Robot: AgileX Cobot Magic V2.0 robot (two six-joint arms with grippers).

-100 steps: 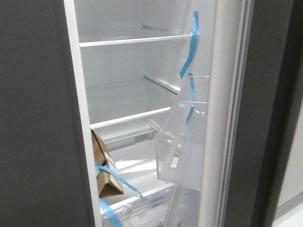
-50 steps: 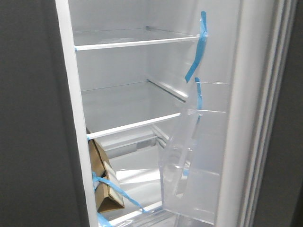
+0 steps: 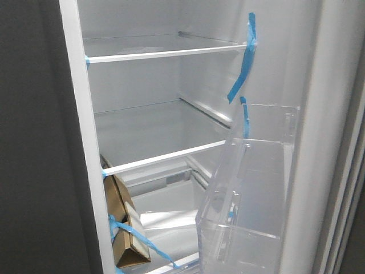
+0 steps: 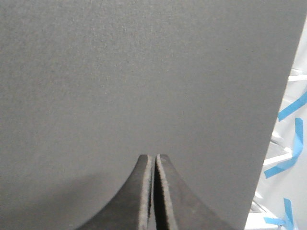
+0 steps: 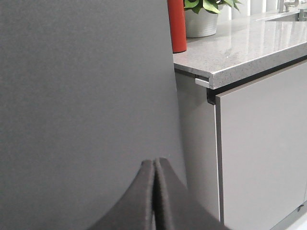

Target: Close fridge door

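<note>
The fridge door (image 3: 319, 114) stands open at the right of the front view, showing its white inner lining, a clear door bin (image 3: 251, 188) and blue tape (image 3: 245, 57). Its dark-grey outer face (image 5: 86, 86) fills most of the right wrist view. My right gripper (image 5: 154, 160) is shut and empty, its tips close against that face. My left gripper (image 4: 154, 155) is shut and empty, its tips close to the plain dark-grey twin door (image 4: 144, 72). That twin door is also at the left of the front view (image 3: 34, 142). No gripper shows in the front view.
Inside the fridge are white shelves (image 3: 165, 54) and a taped cardboard box (image 3: 122, 228). Beside the door stand a light-grey cabinet door (image 5: 261, 153) and a grey countertop (image 5: 249, 43) with a red cylinder (image 5: 176, 24) and a potted plant (image 5: 204, 17).
In the front view the fridge interior and door bin have grown larger. The door's lining and bin have shifted right, and the door's dark edge at the right has almost left the view.
</note>
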